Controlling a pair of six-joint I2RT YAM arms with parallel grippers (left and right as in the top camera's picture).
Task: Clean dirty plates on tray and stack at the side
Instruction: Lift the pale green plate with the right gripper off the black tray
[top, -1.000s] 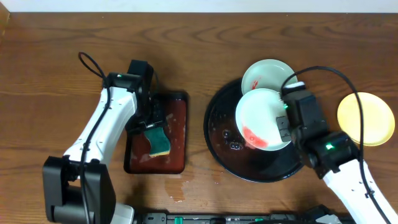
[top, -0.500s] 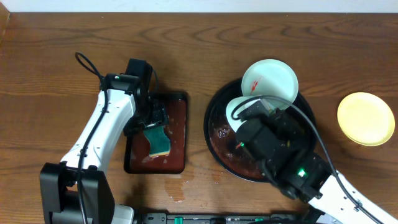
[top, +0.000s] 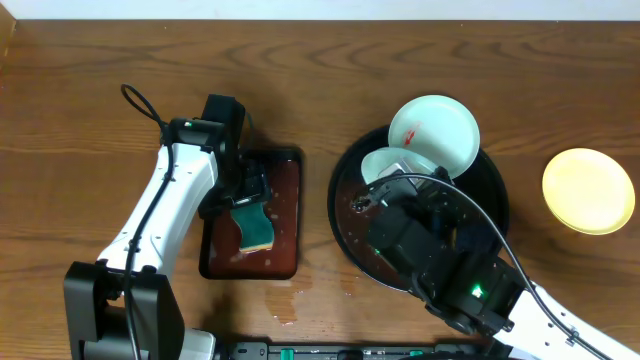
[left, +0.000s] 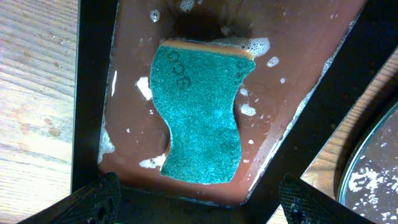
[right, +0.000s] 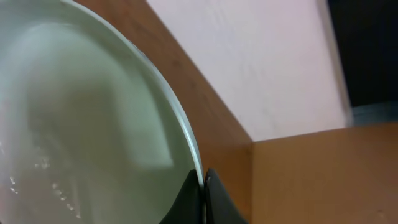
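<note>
The large black tray (top: 350, 190) sits right of centre. A white plate with a red smear (top: 435, 128) rests on its far rim. My right gripper (right: 203, 186) is shut on the rim of a pale mint plate (right: 81, 130), held tilted over the tray; in the overhead view the plate (top: 385, 163) is mostly hidden under the right arm. A pale yellow plate (top: 588, 190) lies on the bare wood at the right. My left gripper (left: 199, 202) is open above a green sponge (left: 199, 112), not touching it.
The sponge (top: 254, 228) lies in a dark red-brown rectangular tray (top: 285, 200) with soapy foam, left of the black tray. Water drops mark the wood (top: 285, 300) in front of it. The right arm covers much of the black tray.
My right arm has swung left over the black tray and tipped the mint plate up on edge, so its red smear no longer shows. The left arm has barely moved.
</note>
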